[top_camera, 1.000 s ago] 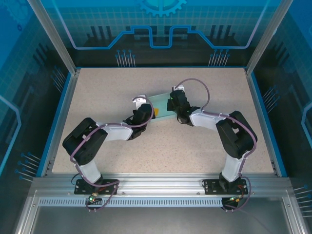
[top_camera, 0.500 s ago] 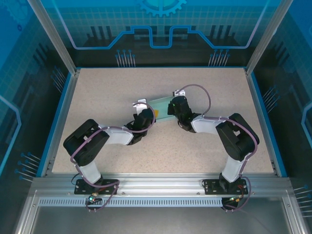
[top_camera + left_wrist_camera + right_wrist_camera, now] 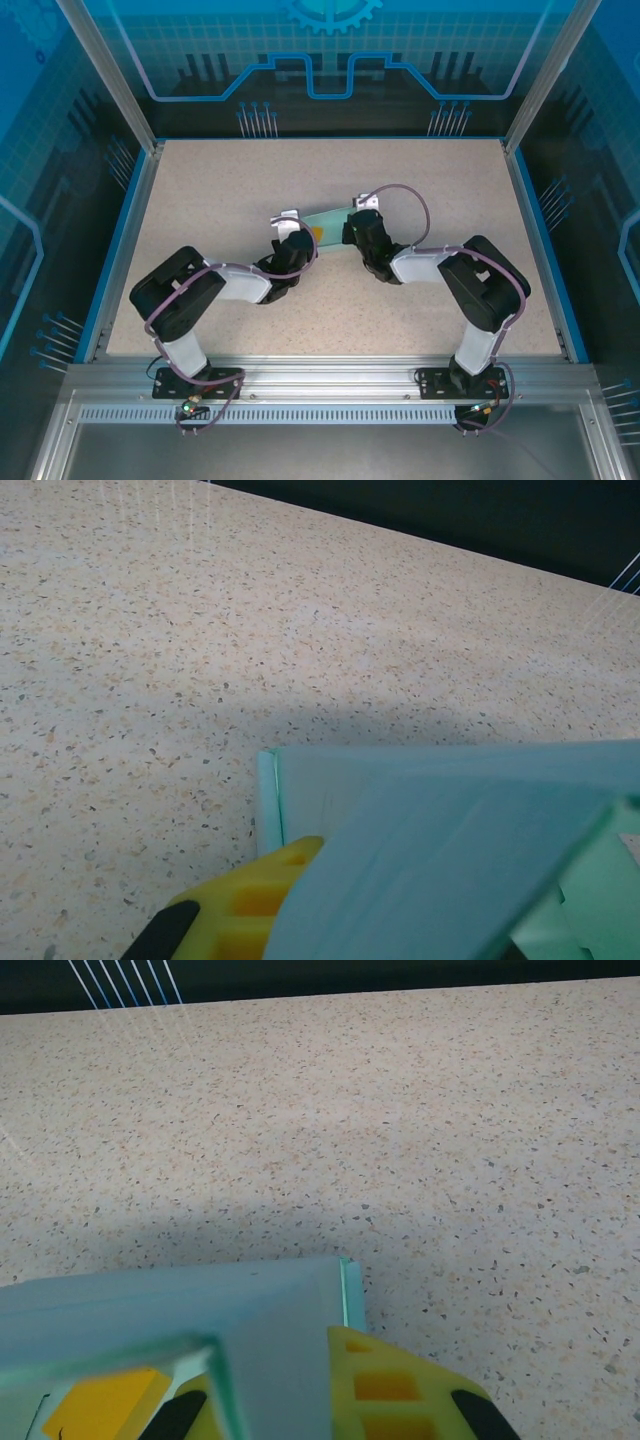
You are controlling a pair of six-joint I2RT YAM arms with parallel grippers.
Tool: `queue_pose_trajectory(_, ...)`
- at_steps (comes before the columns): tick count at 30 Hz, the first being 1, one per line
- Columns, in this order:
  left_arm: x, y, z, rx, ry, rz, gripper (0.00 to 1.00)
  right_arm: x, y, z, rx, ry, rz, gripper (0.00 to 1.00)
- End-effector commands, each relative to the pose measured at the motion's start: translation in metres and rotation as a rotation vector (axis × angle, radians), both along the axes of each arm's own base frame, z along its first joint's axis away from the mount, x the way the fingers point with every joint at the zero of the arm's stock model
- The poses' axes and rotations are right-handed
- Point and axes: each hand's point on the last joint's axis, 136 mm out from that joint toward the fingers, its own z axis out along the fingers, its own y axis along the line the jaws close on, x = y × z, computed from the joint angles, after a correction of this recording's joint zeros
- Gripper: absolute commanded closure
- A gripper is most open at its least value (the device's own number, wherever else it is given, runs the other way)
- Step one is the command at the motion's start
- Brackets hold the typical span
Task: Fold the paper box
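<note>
Crowding over the speckled table (image 3: 200,200), both arms mask the ends of the paper box (image 3: 328,218), which lies tilted at frame centre. In the left-wrist frame its card runs off the right edge and buries all but one yellow finger (image 3: 250,905). Elbows flare outward, wrists angle inward. Left pincer (image 3: 306,236) and right pincer (image 3: 349,228) each clamp a box end, their fingertips hard to make out from above.

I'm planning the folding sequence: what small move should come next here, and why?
Probably loosen the left end effector and re-grip the loose panel, with the right end effector as anchor. Both are shut on opposite ends of the teal paper box, and in the left wrist view one panel slants up, not yet flat against the body.
</note>
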Motion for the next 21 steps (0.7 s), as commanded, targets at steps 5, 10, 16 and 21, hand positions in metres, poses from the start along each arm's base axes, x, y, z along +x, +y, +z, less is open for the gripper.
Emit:
queue_pose_trajectory(5, -0.020, 0.026, -0.028, 0.102, 0.108, 0.045, 0.83, -0.025, -0.025, -0.050, -0.143, 0.141, -0.044, 1.00)
queue_pose_trajectory(10, -0.021, 0.026, -0.021, 0.094, 0.098, 0.044, 0.72, -0.027, -0.025, -0.050, -0.151, 0.139, -0.047, 1.00)
queue_pose_trajectory(16, -0.023, 0.026, -0.010, 0.073, 0.079, 0.029, 0.62, -0.026, -0.024, -0.047, -0.159, 0.136, -0.043, 1.00)
queue_pose_trajectory(21, -0.027, 0.025, 0.011, 0.047, 0.040, 0.001, 0.55, -0.024, -0.020, -0.044, -0.164, 0.129, -0.034, 1.00)
